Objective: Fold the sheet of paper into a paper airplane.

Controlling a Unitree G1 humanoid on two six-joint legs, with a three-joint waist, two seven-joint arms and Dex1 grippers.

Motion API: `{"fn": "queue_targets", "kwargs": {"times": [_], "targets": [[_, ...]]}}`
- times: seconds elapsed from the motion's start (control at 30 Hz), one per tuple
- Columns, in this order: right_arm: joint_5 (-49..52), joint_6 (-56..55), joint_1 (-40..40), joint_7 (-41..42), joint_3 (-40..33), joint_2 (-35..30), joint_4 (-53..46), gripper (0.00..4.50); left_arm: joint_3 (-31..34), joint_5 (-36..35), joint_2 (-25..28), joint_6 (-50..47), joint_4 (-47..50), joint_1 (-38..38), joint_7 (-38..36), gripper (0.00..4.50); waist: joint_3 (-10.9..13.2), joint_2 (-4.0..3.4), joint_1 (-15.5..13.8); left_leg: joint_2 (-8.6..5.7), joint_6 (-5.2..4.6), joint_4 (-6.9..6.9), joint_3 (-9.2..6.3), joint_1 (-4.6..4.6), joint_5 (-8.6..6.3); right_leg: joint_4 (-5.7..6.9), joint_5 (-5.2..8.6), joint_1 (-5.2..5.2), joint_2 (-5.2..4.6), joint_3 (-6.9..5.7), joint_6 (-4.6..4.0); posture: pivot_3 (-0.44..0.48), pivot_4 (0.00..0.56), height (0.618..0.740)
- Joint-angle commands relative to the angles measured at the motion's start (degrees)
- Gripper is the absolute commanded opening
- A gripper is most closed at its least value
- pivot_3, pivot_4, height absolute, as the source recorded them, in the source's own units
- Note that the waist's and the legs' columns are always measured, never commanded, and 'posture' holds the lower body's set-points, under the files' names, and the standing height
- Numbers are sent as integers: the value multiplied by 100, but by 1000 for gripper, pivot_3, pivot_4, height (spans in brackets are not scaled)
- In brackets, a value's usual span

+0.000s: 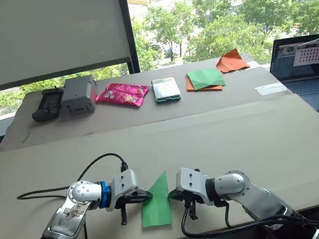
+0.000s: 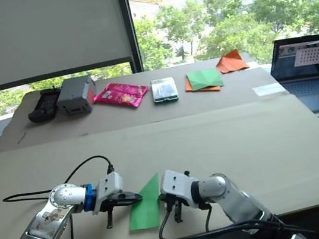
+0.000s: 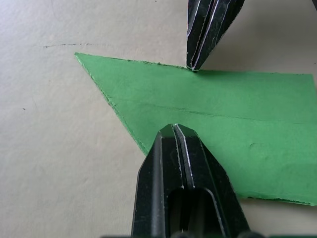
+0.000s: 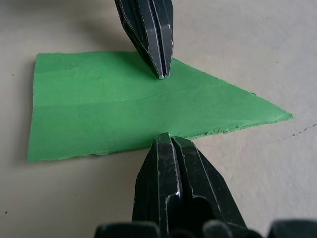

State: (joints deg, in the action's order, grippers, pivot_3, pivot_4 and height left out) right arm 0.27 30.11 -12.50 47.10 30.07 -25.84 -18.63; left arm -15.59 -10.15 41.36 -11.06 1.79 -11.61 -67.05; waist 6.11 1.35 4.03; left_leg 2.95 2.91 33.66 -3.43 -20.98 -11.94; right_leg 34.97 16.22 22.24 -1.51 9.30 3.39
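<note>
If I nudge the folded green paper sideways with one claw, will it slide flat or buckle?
The folded green paper lies flat and thin on the smooth table, so it probably slides easily. Its layers and centre crease likely stiffen it a little, but a push at one edge may still lift or buckle it.

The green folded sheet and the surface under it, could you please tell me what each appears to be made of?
The green folded sheet looks like thin matte paper: it lies flat, has a straight crease along its length and slightly fuzzy edges. The surface under it looks like beige cardboard or heavy board, matte, with a seam between panels; which one is unclear.
</note>
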Motion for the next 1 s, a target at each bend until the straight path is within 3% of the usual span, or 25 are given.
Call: {"fn": "queue_targets", "kwargs": {"times": [0.03, 0.2, 0.37, 0.7, 1.0], "targets": [[95, 49, 72, -76, 18, 163, 134, 0, -146, 333, 95, -110, -233, 91, 86, 26, 2, 1, 2, 0, 0, 0, 0, 0, 0, 0, 0, 1, 0, 0, 0, 0, 150, 740], [563, 140, 215, -177, -538, 347, -310, 0, -113, 322, 109, -141, -189, 104, 94, 26, 16, 2, -3, 0, 1, 0, -1, -1, -1, 1, 0, 3, 0, 0, 0, 0, 150, 740], [794, 92, 289, -198, -576, 492, -571, 0, -114, 326, 127, -145, -151, 133, 87, 26, 39, -9, -5, 0, -1, 0, -1, -8, 1, 0, -1, 6, 0, 1, 1, 0, 150, 740], [445, -496, 469, -352, -375, 413, 368, 0, -105, 324, 148, -161, -109, 135, 76, 26, 44, -7, -6, 0, -1, 0, 0, -6, 1, -1, -1, 4, 0, 0, 0, 0, 150, 740], [606, -733, 933, -14, -139, 282, 467, 0, -87, 333, 163, -171, -96, 143, 72, 26, 40, -1, -2, 0, -1, 0, 0, -4, 1, -1, -1, 1, -1, 1, 1, 0, 150, 740]]}}
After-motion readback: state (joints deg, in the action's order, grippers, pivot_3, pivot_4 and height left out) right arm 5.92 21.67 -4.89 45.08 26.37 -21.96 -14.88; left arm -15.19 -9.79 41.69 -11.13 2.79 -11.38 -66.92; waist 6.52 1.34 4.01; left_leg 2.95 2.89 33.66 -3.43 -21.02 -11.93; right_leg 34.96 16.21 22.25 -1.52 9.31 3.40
